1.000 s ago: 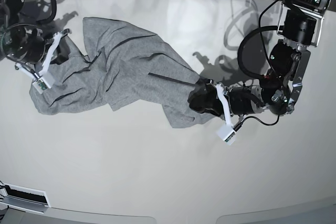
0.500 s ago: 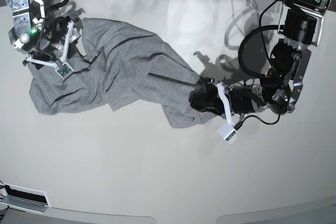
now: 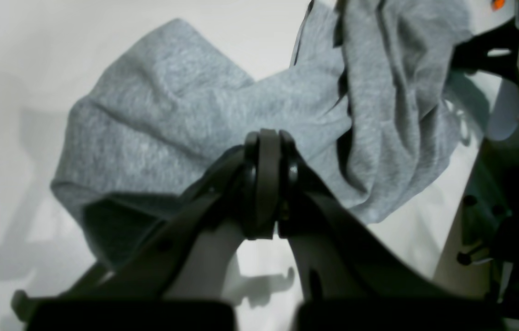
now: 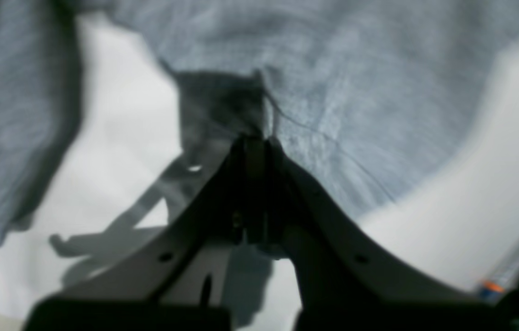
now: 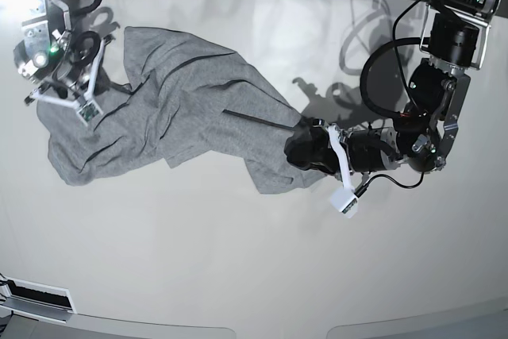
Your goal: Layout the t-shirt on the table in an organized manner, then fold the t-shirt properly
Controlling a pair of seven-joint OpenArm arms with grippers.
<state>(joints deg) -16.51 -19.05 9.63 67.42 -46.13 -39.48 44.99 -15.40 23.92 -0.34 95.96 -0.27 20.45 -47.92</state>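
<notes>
T-shirt [image 5: 190, 109] bunched diagonally across worktop [image 5: 238, 260]. Left tool [image 5: 305, 151] shut and empty above one end; right tool [image 5: 67, 94] pinched shut on far edge. Risk: you pull unevenly, thin pinch slips, cloth re-bunches.

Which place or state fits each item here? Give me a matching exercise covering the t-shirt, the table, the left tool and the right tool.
Column 1:
1. t-shirt
2. table
3. left tool
4. right tool

Column 2:
A. glossy white, bare along the near edge
B. shut and empty above the shirt's end at the base view's right
C. grey, crumpled, not yet flat
D. shut on the shirt at the base view's left

Pairs: 1-C, 2-A, 3-B, 4-D
</notes>
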